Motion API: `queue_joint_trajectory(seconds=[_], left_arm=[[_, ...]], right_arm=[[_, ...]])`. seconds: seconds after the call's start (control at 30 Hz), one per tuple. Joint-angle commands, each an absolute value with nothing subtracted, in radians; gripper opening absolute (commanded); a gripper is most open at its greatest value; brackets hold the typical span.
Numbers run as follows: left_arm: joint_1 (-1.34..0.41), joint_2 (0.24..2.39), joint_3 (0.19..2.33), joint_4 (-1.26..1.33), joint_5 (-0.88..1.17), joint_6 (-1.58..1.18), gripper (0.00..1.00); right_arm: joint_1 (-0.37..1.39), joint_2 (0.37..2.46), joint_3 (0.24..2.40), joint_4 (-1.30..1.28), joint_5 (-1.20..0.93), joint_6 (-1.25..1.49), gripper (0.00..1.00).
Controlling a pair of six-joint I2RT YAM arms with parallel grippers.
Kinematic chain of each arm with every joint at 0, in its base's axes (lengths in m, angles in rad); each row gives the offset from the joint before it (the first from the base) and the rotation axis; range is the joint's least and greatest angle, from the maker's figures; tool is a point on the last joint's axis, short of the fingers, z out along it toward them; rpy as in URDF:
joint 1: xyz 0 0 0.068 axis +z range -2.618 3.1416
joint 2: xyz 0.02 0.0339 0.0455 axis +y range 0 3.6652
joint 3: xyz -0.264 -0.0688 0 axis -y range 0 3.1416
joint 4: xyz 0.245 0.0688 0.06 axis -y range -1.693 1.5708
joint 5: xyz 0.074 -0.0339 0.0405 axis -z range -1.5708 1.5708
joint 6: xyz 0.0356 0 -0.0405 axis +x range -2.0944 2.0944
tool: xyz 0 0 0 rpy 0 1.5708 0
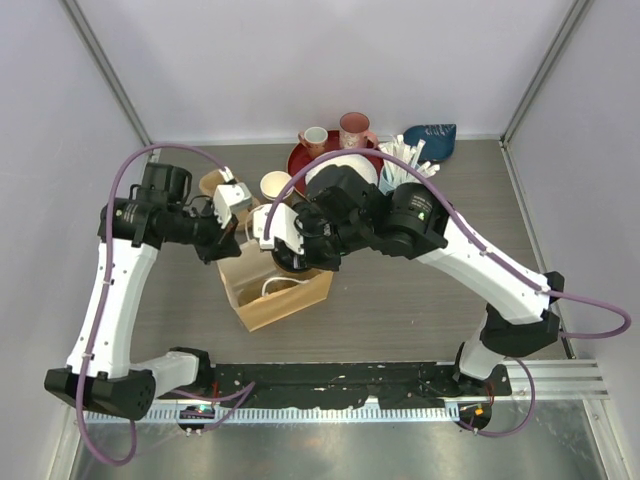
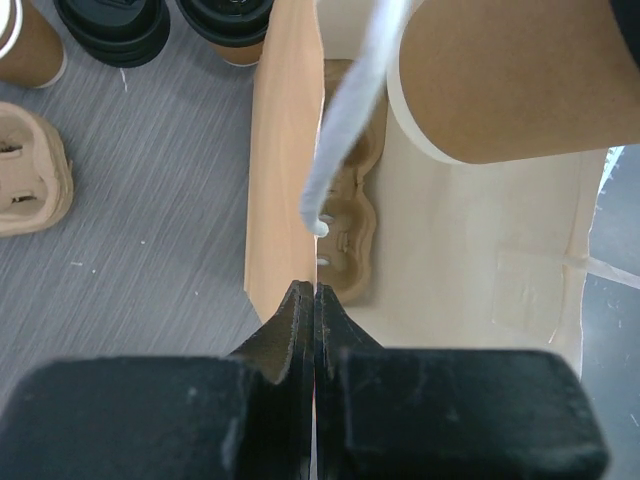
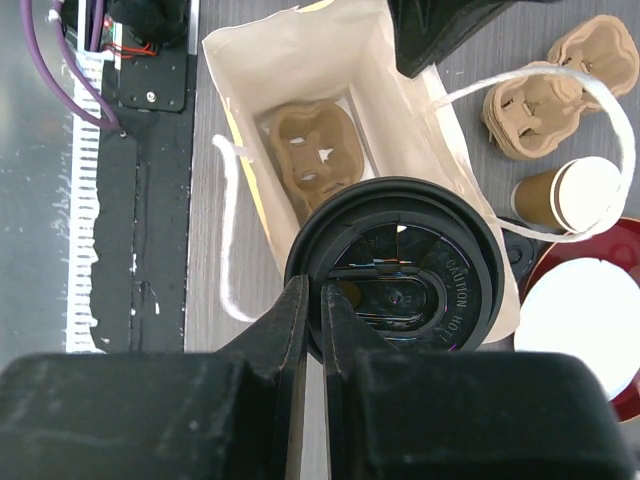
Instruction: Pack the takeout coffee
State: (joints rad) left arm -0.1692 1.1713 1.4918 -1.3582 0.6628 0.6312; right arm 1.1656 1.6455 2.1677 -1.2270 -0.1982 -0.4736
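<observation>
Light cup (image 2: 500,80) over bag (image 3: 250,50)
My right gripper (image 3: 315,290) pinches its lid (image 3: 440,260) rim; crushable, I think. Left gripper (image 2: 315,292) clamps bag wall.

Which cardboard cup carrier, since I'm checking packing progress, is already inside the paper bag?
The carrier lying flat at the bottom of the open bag. The other carriers lie outside it on the table.

bag (image 3: 240,60) mouth open; carrier (image 3: 310,150) fills bottom; lidded cup (image 3: 460,270) overhangs mouth; handle (image 3: 222,230) hangs outside.
</observation>
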Motion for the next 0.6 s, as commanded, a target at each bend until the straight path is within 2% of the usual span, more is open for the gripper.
queue_joint_trajectory(seconds=[0.0,0.2,0.57], left_arm=[[-0.172,1.190,1.529,-1.574,0.721,0.686,0.00],[-0.170,1.218,1.552,-1.598,0.735,0.719,0.00],[-0.172,1.267,1.563,-1.615,0.738,0.753,0.00]], right_arm=[[1.163,1.650,2.218,-1.249,-0.225,-0.583,0.01],[1.138,1.692,2.148,-1.279,-0.282,-0.678,0.01],[1.012,1.825,2.217,-1.333,-0.423,-0.790,0.01]])
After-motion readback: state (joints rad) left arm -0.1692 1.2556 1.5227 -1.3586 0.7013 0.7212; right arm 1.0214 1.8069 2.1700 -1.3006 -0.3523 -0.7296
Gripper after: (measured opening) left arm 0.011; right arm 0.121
